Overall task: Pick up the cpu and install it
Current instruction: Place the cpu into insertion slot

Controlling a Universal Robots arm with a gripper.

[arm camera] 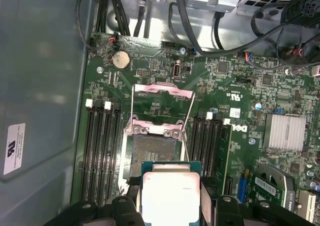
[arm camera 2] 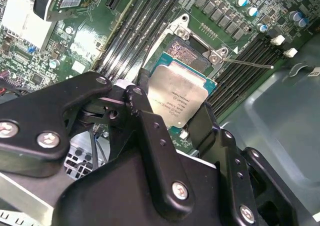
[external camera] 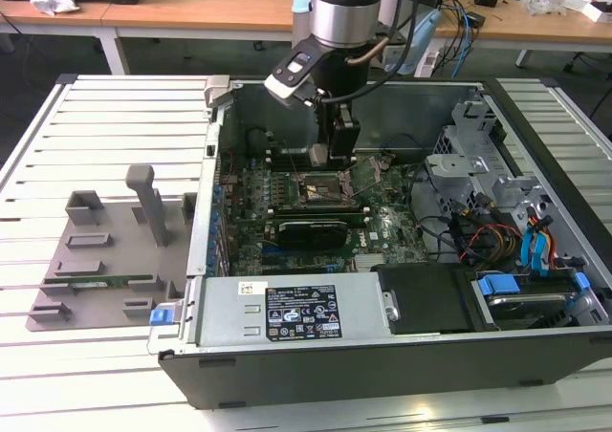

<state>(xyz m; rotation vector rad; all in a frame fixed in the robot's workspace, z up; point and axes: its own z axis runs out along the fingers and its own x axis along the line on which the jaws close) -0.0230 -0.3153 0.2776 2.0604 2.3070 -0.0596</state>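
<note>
While reading from the exterior view's left: a grey moulded plastic fixture [external camera: 96, 250] lies on the white slatted metal table [external camera: 115, 117]. A long narrow green memory stick [external camera: 110, 281] lies flat in a slot near the fixture's front edge.

Centre: open black steel computer case [external camera: 382, 375], green motherboard [external camera: 382, 226] exposed inside. The arm reaches down into the case. Its black two-finger gripper [external camera: 333, 160] hangs just above the square black socket [arm camera: 155, 153], whose hinged metal frame [arm camera: 162, 88] stands open.

Second wrist view: the gripper is clenched on the small flat square cpu [arm camera 2: 182, 98], which has a shiny silver-grey metal top and a thin green edge. The fingers [arm camera 2: 150, 131] press its two opposite sides. The cpu is held level.

First wrist view: the cpu overlaps the socket's near edge and most of the socket bed is uncovered. Contact between chip and socket: cannot tell.

Exterior view's right: silver sheet-metal drive cage [external camera: 469, 164] and blue plastic tabs [external camera: 531, 246] inside the case, well apart from the gripper.
</note>
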